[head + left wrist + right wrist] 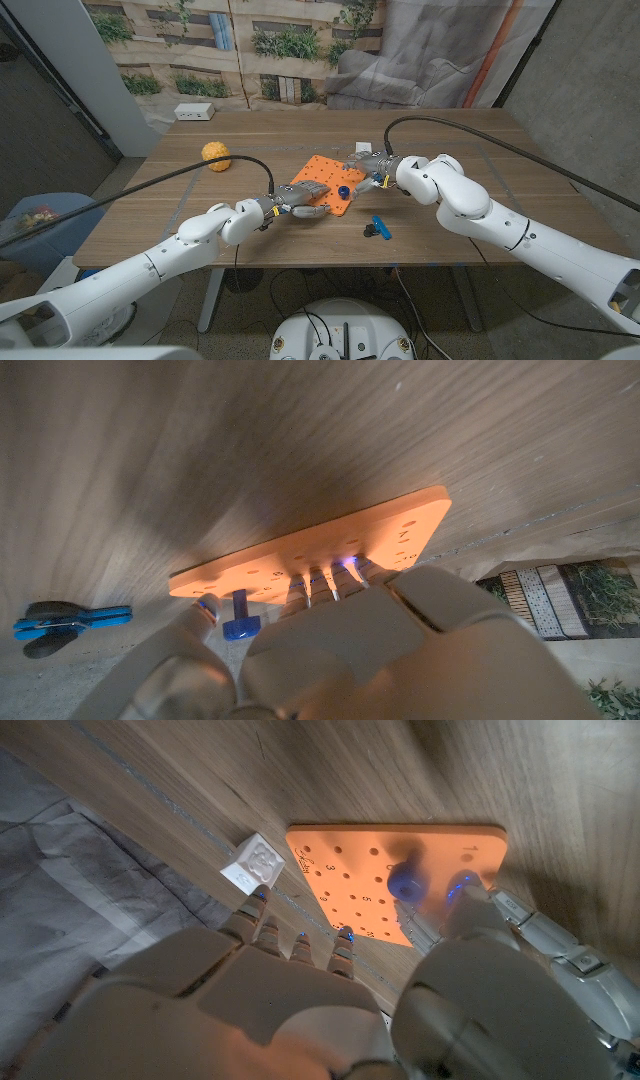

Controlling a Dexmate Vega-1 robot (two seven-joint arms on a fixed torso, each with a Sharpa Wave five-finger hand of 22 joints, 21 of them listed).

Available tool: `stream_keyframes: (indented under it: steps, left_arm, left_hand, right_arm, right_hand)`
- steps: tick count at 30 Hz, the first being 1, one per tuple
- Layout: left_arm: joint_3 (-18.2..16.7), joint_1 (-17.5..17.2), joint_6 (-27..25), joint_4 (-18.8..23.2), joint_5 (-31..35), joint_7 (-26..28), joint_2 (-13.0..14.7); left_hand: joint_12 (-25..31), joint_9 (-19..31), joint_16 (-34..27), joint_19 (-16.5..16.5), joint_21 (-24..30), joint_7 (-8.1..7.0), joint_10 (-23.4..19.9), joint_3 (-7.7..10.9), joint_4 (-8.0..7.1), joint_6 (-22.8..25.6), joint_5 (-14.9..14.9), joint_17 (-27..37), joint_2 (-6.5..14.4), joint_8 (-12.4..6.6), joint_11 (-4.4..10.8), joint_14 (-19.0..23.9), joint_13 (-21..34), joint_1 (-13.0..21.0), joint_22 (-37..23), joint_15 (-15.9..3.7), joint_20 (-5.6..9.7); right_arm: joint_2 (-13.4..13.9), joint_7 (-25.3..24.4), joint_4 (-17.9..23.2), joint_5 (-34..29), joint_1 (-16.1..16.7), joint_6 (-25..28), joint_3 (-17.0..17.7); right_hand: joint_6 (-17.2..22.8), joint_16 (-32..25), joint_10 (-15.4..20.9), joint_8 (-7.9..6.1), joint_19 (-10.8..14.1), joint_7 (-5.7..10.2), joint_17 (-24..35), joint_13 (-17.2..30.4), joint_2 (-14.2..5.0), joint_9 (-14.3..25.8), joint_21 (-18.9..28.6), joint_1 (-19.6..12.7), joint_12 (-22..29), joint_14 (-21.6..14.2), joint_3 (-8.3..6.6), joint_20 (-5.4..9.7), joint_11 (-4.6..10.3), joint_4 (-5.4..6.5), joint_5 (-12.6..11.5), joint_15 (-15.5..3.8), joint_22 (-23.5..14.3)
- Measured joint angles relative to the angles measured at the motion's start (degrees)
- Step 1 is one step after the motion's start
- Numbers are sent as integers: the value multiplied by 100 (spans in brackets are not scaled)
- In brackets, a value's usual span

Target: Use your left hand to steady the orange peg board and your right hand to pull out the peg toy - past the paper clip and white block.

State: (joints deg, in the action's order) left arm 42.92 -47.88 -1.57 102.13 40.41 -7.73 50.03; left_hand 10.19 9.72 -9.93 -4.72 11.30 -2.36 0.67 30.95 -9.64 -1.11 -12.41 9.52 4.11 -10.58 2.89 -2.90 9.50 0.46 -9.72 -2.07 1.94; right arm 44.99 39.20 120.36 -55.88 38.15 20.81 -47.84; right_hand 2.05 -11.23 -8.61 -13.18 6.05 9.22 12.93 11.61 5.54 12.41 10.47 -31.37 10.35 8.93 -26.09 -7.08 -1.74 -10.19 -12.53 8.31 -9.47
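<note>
The orange peg board [322,180] lies flat at the table's middle, with a blue peg toy [343,190] standing near its front right corner. My left hand [290,206] has its fingertips [332,582] resting on the board's [330,545] near edge, and its thumb sits close to the peg [240,618]. My right hand [376,173] hovers at the board's right edge with fingers apart. Its thumb tip lies just beside the peg [403,882] and nothing is gripped. The white block [255,863] sits off the board's far corner [361,149]. A blue paper clip [378,228] lies in front of the board.
A yellow-orange ball [215,155] rests on the table to the left of the board. A white power strip [193,112] lies at the far left edge. A black cable [200,170] arcs over the table along my left arm.
</note>
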Motion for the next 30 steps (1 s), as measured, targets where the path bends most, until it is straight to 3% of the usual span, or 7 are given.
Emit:
stream_keyframes:
  steps: [5, 22, 30]
  left_arm:
    - [10, 12, 4, -13, -5, 0, -13]
    - [37, 47, 30, -52, -37, -30, -33]
    - [47, 49, 32, -55, -46, -45, -37]
  left_hand:
    - [20, 0, 0, 0, 0, 0, -14, 20, 1, 0, 0, 0, 0, 0, -3, 0, -6, 0, 0, 0, 0]
    - [22, 3, 17, 21, -16, 13, -34, 87, 8, 73, 0, -6, 0, 17, 19, 33, -2, 0, -3, 33, 21]
    - [19, 0, -3, 21, -21, 32, -33, 87, 8, 92, 0, -5, 0, -5, 19, 64, -2, 0, -3, 1, 20]
  right_arm:
    - [-104, 135, -87, -222, -48, -96, -51]
    - [-468, 712, -360, -916, -222, -314, -200]
    - [-588, 776, -438, -1065, -167, -288, -181]
  right_hand:
    - [83, 0, -20, -50, 0, 83, 0, 28, 0, 0, 0, -2, 0, 8, 0, 0, 20, 0, -20, 8, 0]
    - [309, -23, -92, -212, 1, 80, 26, 27, -59, 53, 0, -62, 7, 70, 17, 0, -11, 17, -41, 8, 1]
    - [764, -96, -25, -489, 34, 143, 53, 27, -59, 130, 0, -62, 91, 23, 41, 33, 10, 40, -41, -36, 1]
